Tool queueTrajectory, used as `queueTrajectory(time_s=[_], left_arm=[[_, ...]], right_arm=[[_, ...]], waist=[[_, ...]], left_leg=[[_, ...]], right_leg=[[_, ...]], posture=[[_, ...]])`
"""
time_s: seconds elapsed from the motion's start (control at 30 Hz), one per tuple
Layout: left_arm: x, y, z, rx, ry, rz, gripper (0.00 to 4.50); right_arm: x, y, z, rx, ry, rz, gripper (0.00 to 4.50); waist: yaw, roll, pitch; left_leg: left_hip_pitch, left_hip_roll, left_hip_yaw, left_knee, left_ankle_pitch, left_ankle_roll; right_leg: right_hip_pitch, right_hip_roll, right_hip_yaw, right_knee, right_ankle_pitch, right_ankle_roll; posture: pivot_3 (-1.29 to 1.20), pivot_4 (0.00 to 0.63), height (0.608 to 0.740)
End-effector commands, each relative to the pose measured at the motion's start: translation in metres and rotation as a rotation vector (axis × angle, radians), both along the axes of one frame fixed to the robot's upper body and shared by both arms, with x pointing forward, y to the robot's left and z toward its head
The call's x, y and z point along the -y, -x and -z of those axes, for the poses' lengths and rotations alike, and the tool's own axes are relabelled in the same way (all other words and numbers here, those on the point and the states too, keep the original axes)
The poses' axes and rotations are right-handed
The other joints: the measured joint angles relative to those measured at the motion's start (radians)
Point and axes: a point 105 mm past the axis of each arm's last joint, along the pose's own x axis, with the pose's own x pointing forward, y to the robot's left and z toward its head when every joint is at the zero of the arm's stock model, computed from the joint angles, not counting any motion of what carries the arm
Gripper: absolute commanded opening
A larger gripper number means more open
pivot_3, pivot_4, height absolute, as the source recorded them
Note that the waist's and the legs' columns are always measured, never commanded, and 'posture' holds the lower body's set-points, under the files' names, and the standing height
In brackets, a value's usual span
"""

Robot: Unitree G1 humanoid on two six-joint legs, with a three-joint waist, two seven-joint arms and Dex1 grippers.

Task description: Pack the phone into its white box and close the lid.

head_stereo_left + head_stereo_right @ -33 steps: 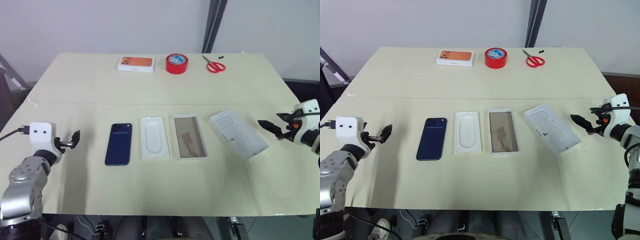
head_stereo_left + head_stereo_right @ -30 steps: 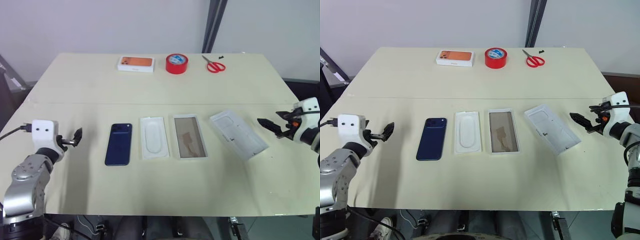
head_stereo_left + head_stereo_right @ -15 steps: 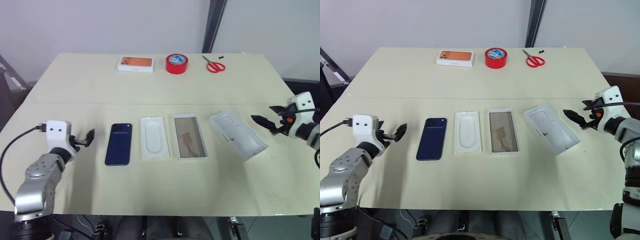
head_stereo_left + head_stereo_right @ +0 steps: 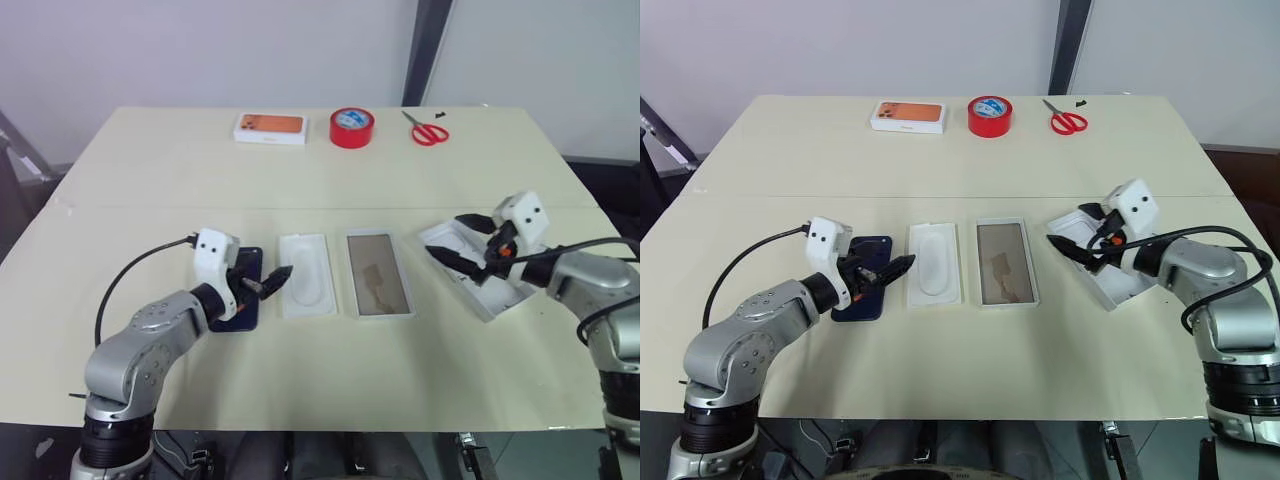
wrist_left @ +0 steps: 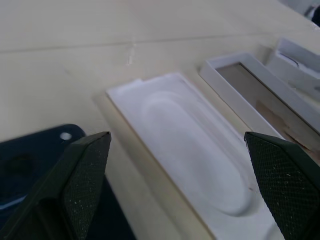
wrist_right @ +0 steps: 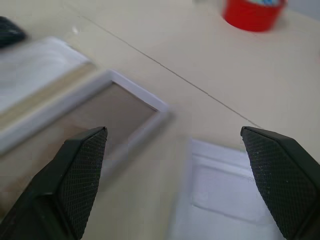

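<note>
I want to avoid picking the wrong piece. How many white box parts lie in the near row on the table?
3: the insert beside the phone, the box in the middle, and the lid under the right pincer.

My left gripper (image 4: 883,273): arm bent inward, fingers spread wide, pointing toward centre. My right gripper (image 4: 1080,237): arm bent inward, fingers likewise spread, pointing left.

no readable text, labels, brands or numbers on anything in view
</note>
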Motion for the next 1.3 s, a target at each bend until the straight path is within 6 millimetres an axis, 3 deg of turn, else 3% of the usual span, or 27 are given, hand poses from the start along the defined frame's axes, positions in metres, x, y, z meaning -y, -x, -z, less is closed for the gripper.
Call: queueTrajectory(time_s=[0.03,0.27,0.5,0.6,0.8,1.07,1.27,1.3], left_arm=[[0.004,-0.001,-0.005,-0.045,0.03,-0.025,4.49],[0.022,-0.003,0.008,-0.23,0.05,-0.037,4.49],[0.033,-0.002,0.023,-0.373,0.073,-0.054,4.49],[0.038,-0.002,0.02,-0.38,0.101,-0.054,3.3],[0.033,-0.004,0.022,-0.389,0.095,-0.091,0.24],[0.014,-0.02,-0.005,-0.296,0.272,-0.151,0.11],[0.003,-0.022,-0.012,-0.274,0.294,-0.153,0.11],[0.001,-0.022,-0.013,-0.272,0.296,-0.153,0.03]], right_arm=[[-0.015,0.007,-0.009,0.023,-0.007,-0.064,4.47],[-0.026,0.011,-0.013,0.02,-0.006,-0.134,4.47],[-0.025,0.01,-0.012,0.024,0.002,-0.135,4.47],[-0.028,0.018,-0.006,0.0,0.032,-0.172,4.5],[-0.035,0.038,0.008,-0.076,0.07,-0.267,4.5],[-0.05,0.06,0.03,-0.141,0.207,-0.419,4.5],[-0.062,0.052,0.053,-0.147,0.296,-0.463,4.5],[-0.063,0.05,0.059,-0.15,0.317,-0.467,4.24]], waist=[[0.001,0.0,0.0],[0.002,-0.001,0.0],[0.001,-0.001,0.0],[0.003,-0.001,0.0],[0.002,-0.001,0.001],[0.001,-0.003,0.001],[-0.001,-0.003,0.002],[0.0,-0.003,0.002]], left_leg=[[0.0,0.0,0.0,0.0,0.0,0.0],[0.0,0.0,0.0,0.001,0.0,0.0],[0.002,0.0,0.0,0.001,0.0,0.0],[0.002,0.0,0.0,0.001,0.0,0.0],[0.002,0.0,0.0,0.001,0.0,-0.001],[0.005,0.0,0.0,0.0,0.001,-0.001],[0.005,0.0,0.0,0.0,0.002,-0.003],[0.006,0.0,0.0,0.0,0.002,-0.004]], right_leg=[[0.0,0.0,0.0,0.0,0.0,0.0],[0.0,0.001,0.0,0.0,0.0,0.0],[0.002,0.002,0.0,0.0,0.0,0.0],[0.002,0.001,0.0,0.0,0.0,0.0],[0.002,0.001,0.0,-0.001,0.0,0.0],[0.004,0.002,0.001,-0.001,0.0,0.0],[0.005,0.002,0.001,-0.001,0.0,0.0],[0.005,0.002,0.001,-0.001,0.0,0.0]], posture=[[0.0,0.15,0.733],[0.0,0.15,0.733],[0.0,0.15,0.733],[0.0,0.15,0.733],[0.0,0.15,0.733],[0.0,0.15,0.733],[0.0,0.15,0.733],[0.0,0.15,0.733]])
